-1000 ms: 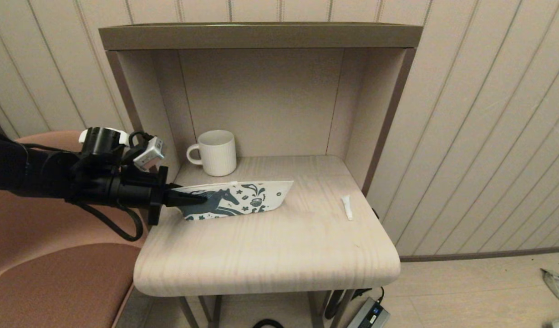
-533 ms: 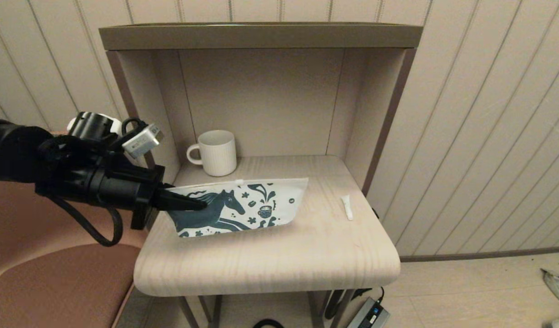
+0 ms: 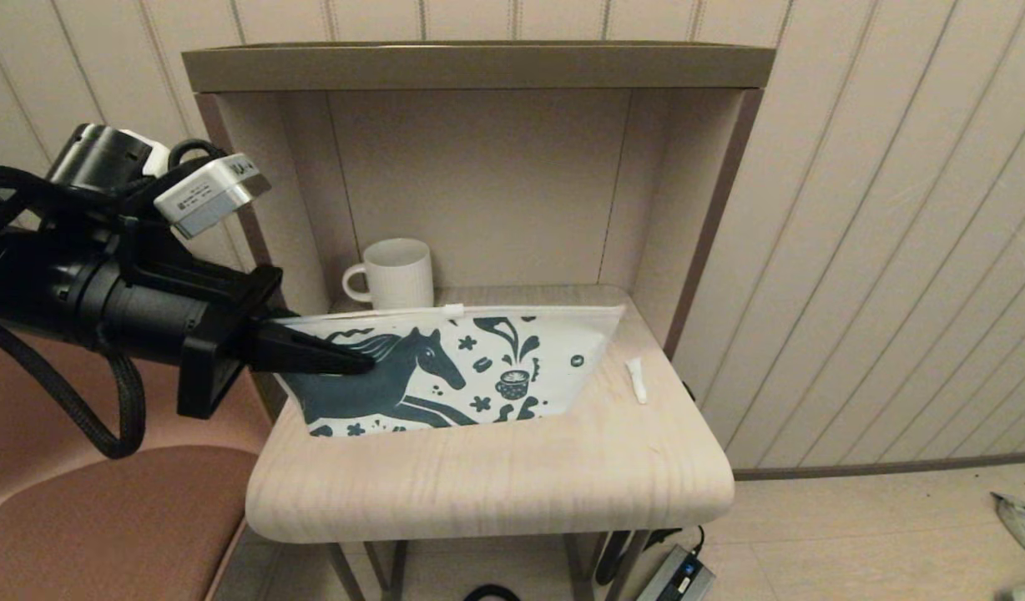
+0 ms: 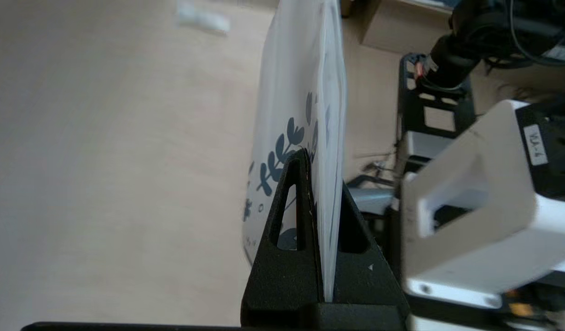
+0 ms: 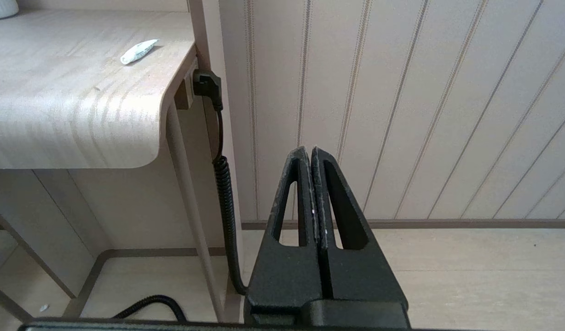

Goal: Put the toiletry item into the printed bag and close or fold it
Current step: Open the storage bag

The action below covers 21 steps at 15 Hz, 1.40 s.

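The printed bag [image 3: 479, 367], white with a teal horse and coffee cup, hangs upright above the table's left half. My left gripper [image 3: 358, 361] is shut on its left end, and in the left wrist view the bag [image 4: 305, 92] stands edge-on between the fingers [image 4: 287, 216]. The toiletry item [image 3: 637, 380], a tiny white tube, lies on the table near the right edge, also seen as the tube [image 5: 138, 50] in the right wrist view. My right gripper [image 5: 311, 154] is shut on nothing, low beside the table's right side, out of the head view.
A white ribbed mug [image 3: 394, 280] stands at the back left of the wooden table [image 3: 496, 484], inside a shelf alcove with side walls [image 3: 696, 209]. A pink chair [image 3: 103, 517] sits to the left. A coiled black cable [image 5: 225, 193] hangs by the table leg.
My left gripper has lifted the bag off the table and brought it nearer, so it now hangs upright. The tube and mug have not moved.
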Motion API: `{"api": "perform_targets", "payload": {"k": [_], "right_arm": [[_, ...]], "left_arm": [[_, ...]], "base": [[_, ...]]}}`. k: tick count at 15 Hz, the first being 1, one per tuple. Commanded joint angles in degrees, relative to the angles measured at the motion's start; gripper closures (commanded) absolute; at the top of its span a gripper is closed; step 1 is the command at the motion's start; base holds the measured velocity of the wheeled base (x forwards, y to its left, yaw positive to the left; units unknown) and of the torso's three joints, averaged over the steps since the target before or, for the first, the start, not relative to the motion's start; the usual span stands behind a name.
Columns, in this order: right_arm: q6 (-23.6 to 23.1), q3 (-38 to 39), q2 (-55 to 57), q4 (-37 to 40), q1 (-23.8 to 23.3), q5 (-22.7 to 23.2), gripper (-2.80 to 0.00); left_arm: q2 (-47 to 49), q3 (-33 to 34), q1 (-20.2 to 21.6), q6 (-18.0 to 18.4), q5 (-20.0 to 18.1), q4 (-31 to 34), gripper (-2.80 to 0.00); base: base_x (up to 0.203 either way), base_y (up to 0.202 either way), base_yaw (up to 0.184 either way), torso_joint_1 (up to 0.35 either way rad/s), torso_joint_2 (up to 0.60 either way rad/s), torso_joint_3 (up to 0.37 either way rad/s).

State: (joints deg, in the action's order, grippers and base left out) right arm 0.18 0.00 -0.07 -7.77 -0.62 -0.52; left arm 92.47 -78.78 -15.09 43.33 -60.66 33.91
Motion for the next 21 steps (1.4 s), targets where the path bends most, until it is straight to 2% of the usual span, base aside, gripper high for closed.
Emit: {"api": "perform_targets", "payload": {"k": [1,3,4,7,11,13,14,16,19,21], "right_arm": [[0.0,0.0,0.1,-0.1,-0.1,0.0,0.0],[0.0,0.0,0.1,-0.1,0.0,0.0,0.0],[0.0,0.0,0.1,-0.1,0.0,0.0,0.0],[0.0,0.0,0.1,-0.1,0.0,0.0,0.0],[0.0,0.0,0.1,-0.1,0.0,0.0,0.0],[0.0,0.0,0.1,-0.1,0.0,0.0,0.0],[0.0,0.0,0.1,-0.1,0.0,0.0,0.0],[-0.1,0.0,0.1,-0.1,0.0,0.0,0.0],[-0.3,0.0,0.1,-0.1,0.0,0.2,0.0],[-0.3,0.0,0.1,-0.1,0.0,0.2,0.0]], "left_arm": [[-0.6,3.2,-1.7,0.2,-0.2,-6.6,0.0],[1.1,4.6,-1.9,-0.3,-1.1,-17.4,0.0],[1.4,3.8,-3.2,-0.7,-0.9,-18.9,0.0],[2.7,1.2,-5.5,-1.4,0.9,-17.4,0.0],[3.0,-0.3,-10.7,-2.0,12.0,-12.7,0.0],[2.9,-3.2,-12.8,-0.3,17.6,-7.5,0.0],[3.2,-5.8,-13.2,1.6,18.6,-3.9,0.0],[4.7,-14.4,-14.7,5.2,20.8,6.2,0.0],[9.9,-26.2,-19.6,7.7,29.0,18.2,0.0],[11.3,-27.2,-21.0,8.0,30.6,19.5,0.0]], "base": [[0.0,0.0,0.0,0.0,0.0,0.0],[0.0,0.0,0.0,0.0,0.0,0.0],[0.0,0.0,0.0,0.0,0.0,0.0],[0.0,0.0,0.0,0.0,0.0,0.0],[0.0,0.0,0.0,0.0,0.0,0.0],[0.0,0.0,0.0,0.0,0.0,0.0],[0.0,0.0,0.0,0.0,0.0,0.0],[0.0,0.0,0.0,0.0,0.0,0.0],[0.0,0.0,0.0,0.0,0.0,0.0],[0.0,0.0,0.0,0.0,0.0,0.0]]}}
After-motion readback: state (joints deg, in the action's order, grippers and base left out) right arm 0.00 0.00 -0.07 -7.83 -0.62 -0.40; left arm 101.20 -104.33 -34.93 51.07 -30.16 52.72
